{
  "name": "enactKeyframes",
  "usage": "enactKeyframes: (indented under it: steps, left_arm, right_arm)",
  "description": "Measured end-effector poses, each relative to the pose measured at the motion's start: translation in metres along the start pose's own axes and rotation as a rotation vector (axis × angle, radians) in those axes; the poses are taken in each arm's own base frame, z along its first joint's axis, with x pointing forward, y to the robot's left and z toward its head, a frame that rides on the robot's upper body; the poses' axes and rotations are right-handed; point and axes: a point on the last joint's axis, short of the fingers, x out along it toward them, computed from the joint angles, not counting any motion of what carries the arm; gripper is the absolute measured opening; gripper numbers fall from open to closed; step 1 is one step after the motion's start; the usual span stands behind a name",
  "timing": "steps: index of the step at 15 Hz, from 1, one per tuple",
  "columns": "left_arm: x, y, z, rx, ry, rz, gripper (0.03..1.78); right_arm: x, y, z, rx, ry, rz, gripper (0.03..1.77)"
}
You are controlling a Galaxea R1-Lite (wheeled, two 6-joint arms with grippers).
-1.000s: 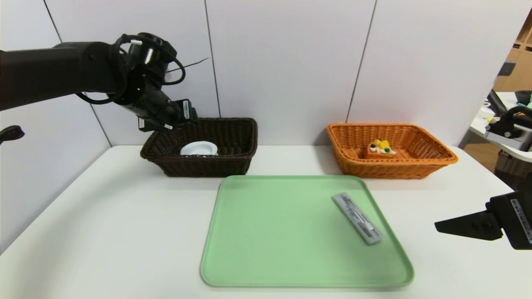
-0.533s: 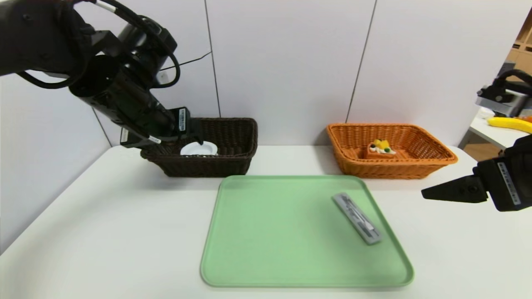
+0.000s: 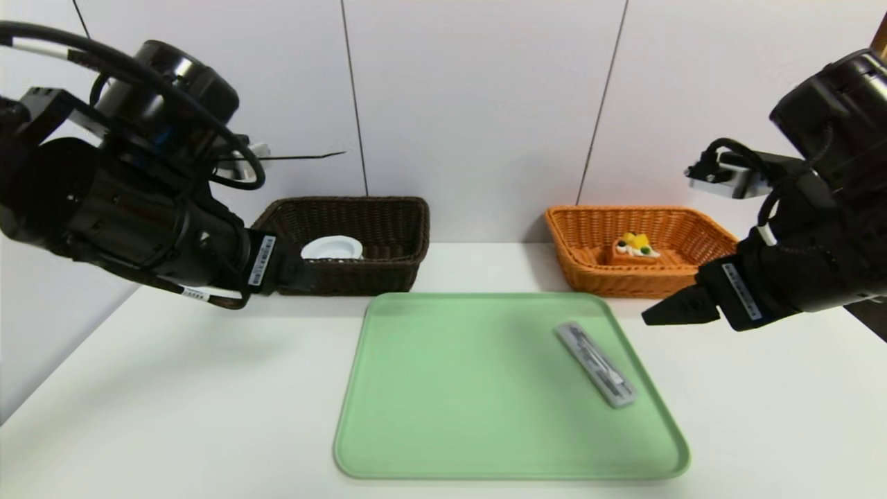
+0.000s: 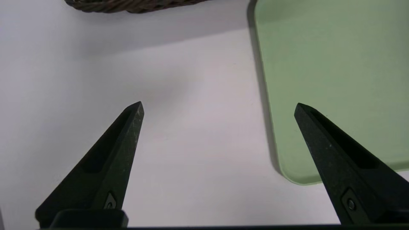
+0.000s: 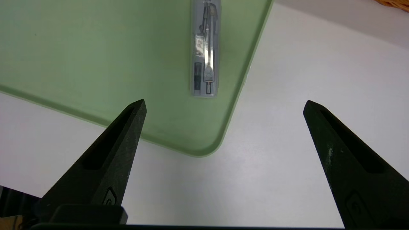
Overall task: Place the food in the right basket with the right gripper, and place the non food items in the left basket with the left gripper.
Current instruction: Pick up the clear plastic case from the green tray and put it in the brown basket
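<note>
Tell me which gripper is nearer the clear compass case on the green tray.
Right. The right gripper hangs open just beyond the tray's right edge, close to the compass case. The left gripper, also open, sits across the tray by the dark basket.

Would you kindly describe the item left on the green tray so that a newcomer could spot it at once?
Find the green tray at the middle of the white table, in front of the two baskets. Near its right edge lies a slim grey plastic case, set at a slant. It is the only thing on the tray, and through its clear lid a metal drawing compass shows.
</note>
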Motion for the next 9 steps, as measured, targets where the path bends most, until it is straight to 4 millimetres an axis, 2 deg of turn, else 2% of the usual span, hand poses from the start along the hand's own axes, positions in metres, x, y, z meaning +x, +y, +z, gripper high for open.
enactKeyframes:
  steps: [4, 9]
  left_arm:
    - [-0.007, 0.006, -0.019, 0.033, -0.06, 0.031, 1.68]
    - [-0.014, 0.011, -0.031, -0.054, -0.065, 0.088, 1.69]
  right_arm:
    - [0.027, 0.003, 0.002, -0.009, 0.088, 0.023, 1.7]
    - [0.052, 0.005, 0.004, -0.031, 0.162, 0.022, 1.7]
